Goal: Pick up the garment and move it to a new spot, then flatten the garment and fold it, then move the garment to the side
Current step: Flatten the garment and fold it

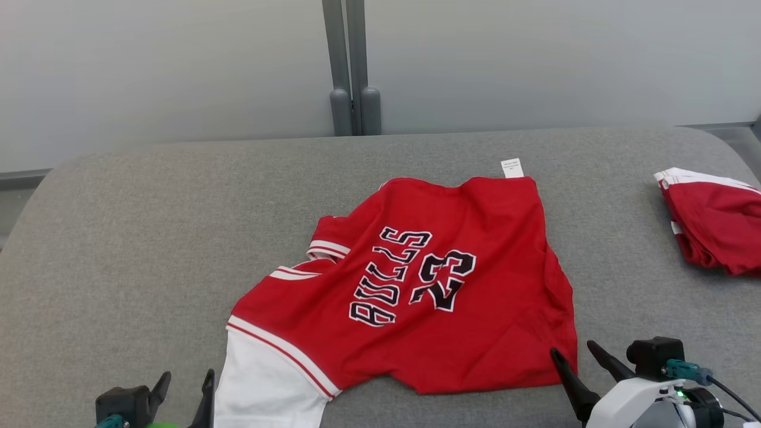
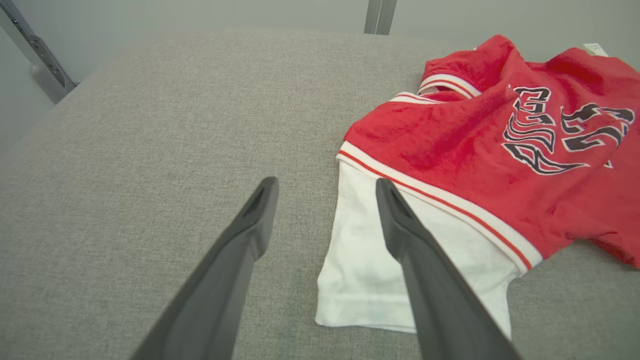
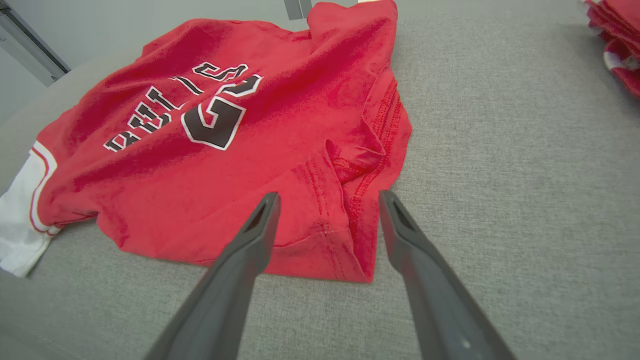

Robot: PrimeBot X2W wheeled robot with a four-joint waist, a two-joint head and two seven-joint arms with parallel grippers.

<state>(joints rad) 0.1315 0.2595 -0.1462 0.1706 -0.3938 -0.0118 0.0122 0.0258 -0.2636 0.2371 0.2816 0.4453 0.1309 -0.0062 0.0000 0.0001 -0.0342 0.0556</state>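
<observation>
While left gripper [image 1: 186, 377] and right gripper [image 1: 572, 351] gape empty, the garment [image 1: 475, 333] lies between them.

Bare grey surface [image 1: 119, 238] left of jersey [image 1: 452, 333]; folded red pile [image 1: 713, 226] blocks far right edge; open strip between.

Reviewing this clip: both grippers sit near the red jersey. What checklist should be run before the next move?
1. Left gripper open and empty: ok.
2. Right gripper open and empty: ok.
3. Red jersey lying flat: not ok; hem by the right gripper is doubled over.
4. White sleeve lined up with the left gripper: ok.
5. Other red garment apart from the jersey: ok.
6. Either gripper touching cloth: cannot tell.
</observation>
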